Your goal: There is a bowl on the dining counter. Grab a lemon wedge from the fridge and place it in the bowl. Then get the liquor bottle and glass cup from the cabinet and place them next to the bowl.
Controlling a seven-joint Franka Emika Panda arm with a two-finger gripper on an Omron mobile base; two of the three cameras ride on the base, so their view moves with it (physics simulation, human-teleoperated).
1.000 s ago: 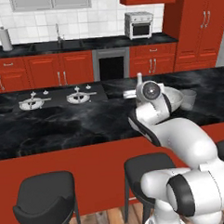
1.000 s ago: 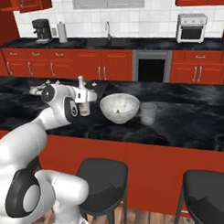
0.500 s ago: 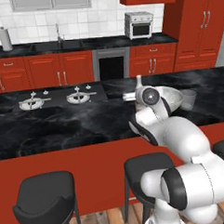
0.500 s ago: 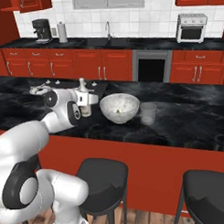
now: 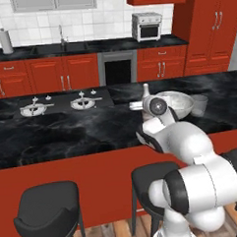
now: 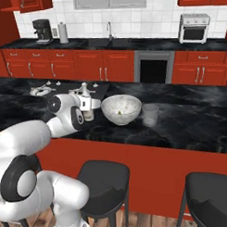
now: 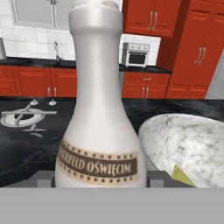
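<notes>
End effector (image 6: 88, 106): standing partly open around the lower body of the liquor bottle, one finger on each side, holding it.
Liquor bottle (image 7: 98, 109): a pale, long-necked bottle with a brown label band, held upright just above the counter, just left of the bowl.
Stools (image 6: 101, 180): black round seats are lining the near red front of the counter, below the arm.
Counter (image 6: 190, 126): the glossy black marble top is carrying the bowl and the glass cup.
Bowl (image 6: 121, 109): a white marbled bowl is sitting between the bottle and the cup, close to both.
Lemon wedge (image 7: 183, 176): a small yellow-green piece is lying inside the bowl, against its near wall.
Glass cup (image 6: 150, 115): a clear tumbler is standing upright just right of the bowl, apart from the end effector.
Cooktop burners (image 5: 85, 101): lying on the counter to the left, beyond the bottle.
Far wall: red base cabinets (image 6: 63, 68), a sink tap (image 6: 110, 29), a toaster oven (image 6: 194, 28) and a coffee machine (image 6: 42, 30) are standing along the far counter.
</notes>
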